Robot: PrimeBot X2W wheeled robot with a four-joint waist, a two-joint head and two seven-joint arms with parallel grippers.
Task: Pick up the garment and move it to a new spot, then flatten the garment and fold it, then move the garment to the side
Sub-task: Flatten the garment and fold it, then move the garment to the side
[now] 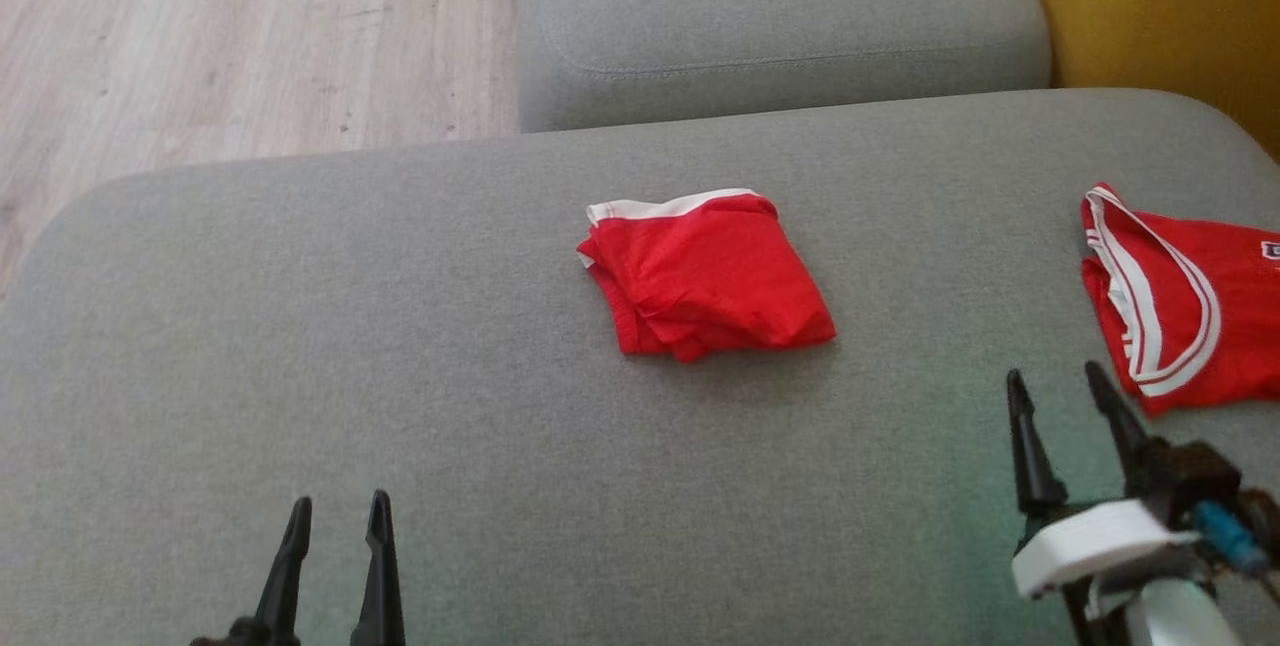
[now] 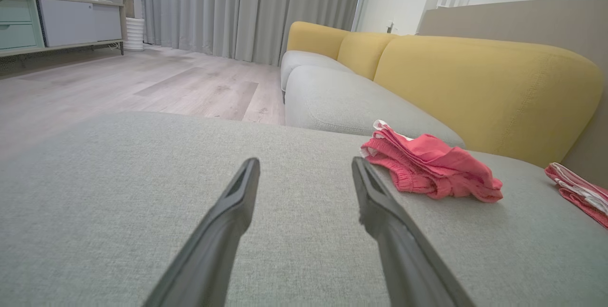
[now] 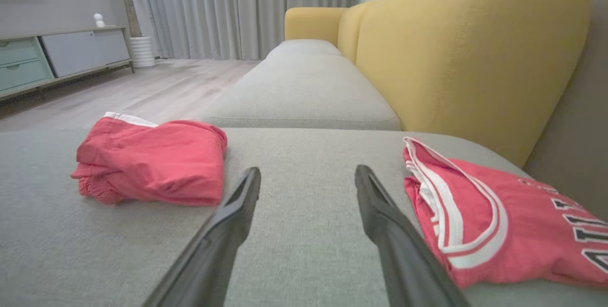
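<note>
Shorts [image 1: 705, 271], red and apparently already folded, lie mid-cushion [image 1: 400, 346], at one o'clock from the left gripper [image 1: 341, 498] and eleven from the right gripper [image 1: 1055, 372]. Both grippers are spread wide and empty. A jersey [image 1: 1170, 296] lies just beside the right one, at one o'clock. To move the shorts aside, pinch all layers at opposite edges so the stack stays together. Both garments lie bare on the cushion, not in any container.

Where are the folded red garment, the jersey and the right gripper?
folded red garment [image 1: 705, 271], head view, centre of its top layer
jersey [image 1: 1240, 326], head view, red body beside the white trim
right gripper [image 1: 1055, 373], head view, midway between fingertips
</note>
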